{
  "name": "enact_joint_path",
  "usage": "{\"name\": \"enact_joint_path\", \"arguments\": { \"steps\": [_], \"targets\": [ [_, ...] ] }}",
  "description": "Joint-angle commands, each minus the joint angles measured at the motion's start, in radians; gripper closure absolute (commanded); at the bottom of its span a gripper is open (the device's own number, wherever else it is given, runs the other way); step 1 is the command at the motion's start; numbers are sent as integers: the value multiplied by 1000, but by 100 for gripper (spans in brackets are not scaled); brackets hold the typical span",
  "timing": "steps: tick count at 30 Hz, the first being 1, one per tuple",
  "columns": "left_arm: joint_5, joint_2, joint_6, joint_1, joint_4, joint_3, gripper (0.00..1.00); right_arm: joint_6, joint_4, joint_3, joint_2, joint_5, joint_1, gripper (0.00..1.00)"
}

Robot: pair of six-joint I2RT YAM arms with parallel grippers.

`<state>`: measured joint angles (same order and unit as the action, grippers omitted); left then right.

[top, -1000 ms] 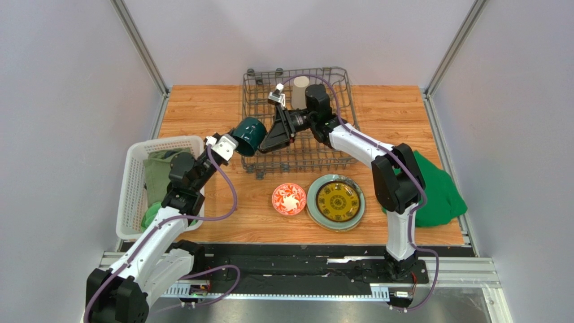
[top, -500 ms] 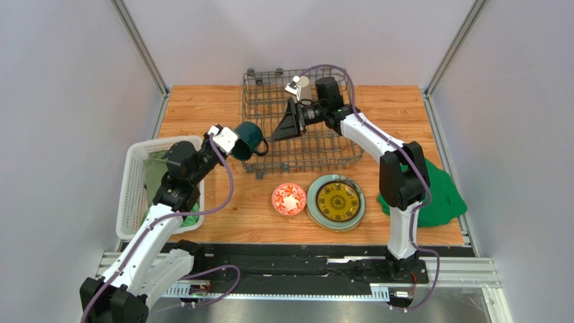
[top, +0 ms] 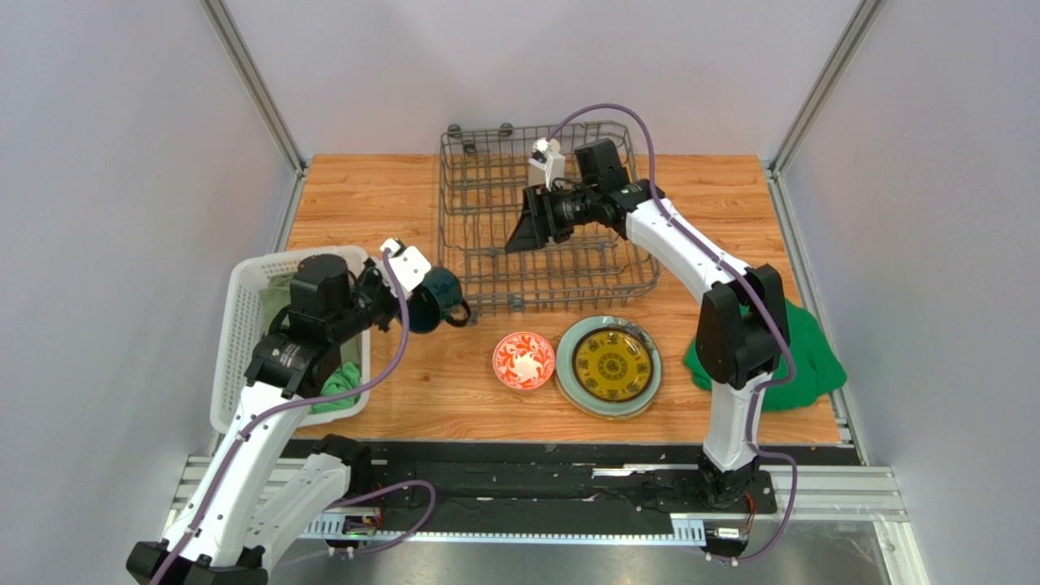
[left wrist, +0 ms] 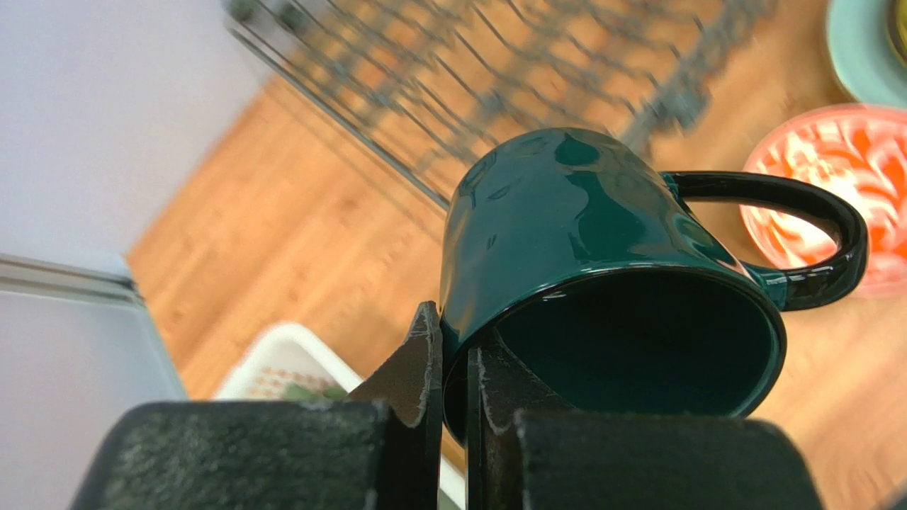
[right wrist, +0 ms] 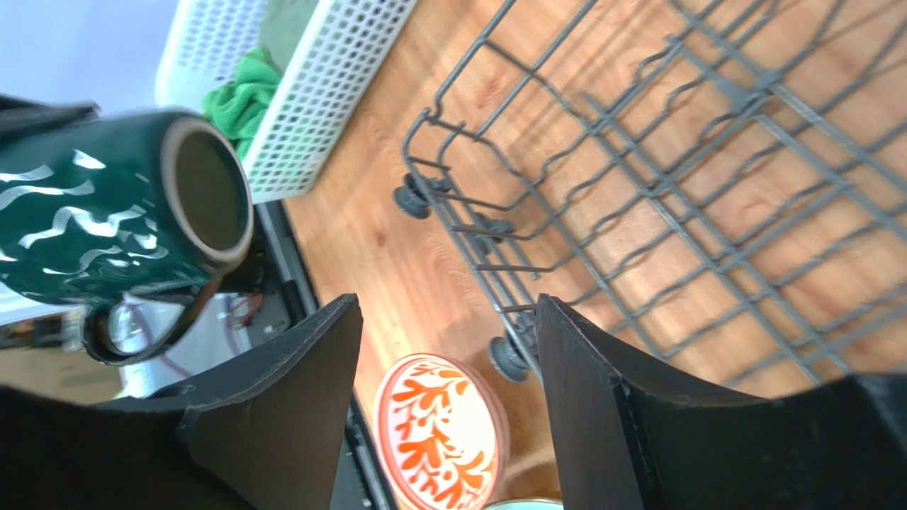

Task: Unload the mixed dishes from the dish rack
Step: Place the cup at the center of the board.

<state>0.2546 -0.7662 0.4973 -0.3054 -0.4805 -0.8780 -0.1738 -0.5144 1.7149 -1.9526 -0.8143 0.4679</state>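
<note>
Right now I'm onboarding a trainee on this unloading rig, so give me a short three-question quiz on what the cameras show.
1. True or false: the left fingers pinch the rim of the dark teal mug.
2. The red-and-white bowl sits: A) in the dish rack; B) on the table beside the stacked plates; C) in the white basket.
3. Fill in: the right fingers are ____ and hold nothing.
Key: 1 true; 2 B; 3 open.
</note>
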Motion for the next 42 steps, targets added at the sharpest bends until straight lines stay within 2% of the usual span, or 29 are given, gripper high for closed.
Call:
{"name": "enact_joint_path", "arguments": {
  "steps": [1, 9, 17, 33, 42],
  "targets": [
    [74, -4, 30, -1, -154, -30, 100, 95, 2, -4, 104, 125, 3, 36],
    [132, -157, 63, -3, -270, -13, 100, 157, 10, -49, 185, 245, 6, 37],
    [124, -341, 31, -12, -328, -90, 100, 171, 8, -64, 199, 262, 6, 37],
    [-41, -557, -80, -138, -261, -130, 100, 206, -9, -64, 179, 244, 8, 38],
    [-90, -605, -118, -181, -211, -134, 100, 209, -15, -63, 166, 236, 9, 38]
  ]
}}
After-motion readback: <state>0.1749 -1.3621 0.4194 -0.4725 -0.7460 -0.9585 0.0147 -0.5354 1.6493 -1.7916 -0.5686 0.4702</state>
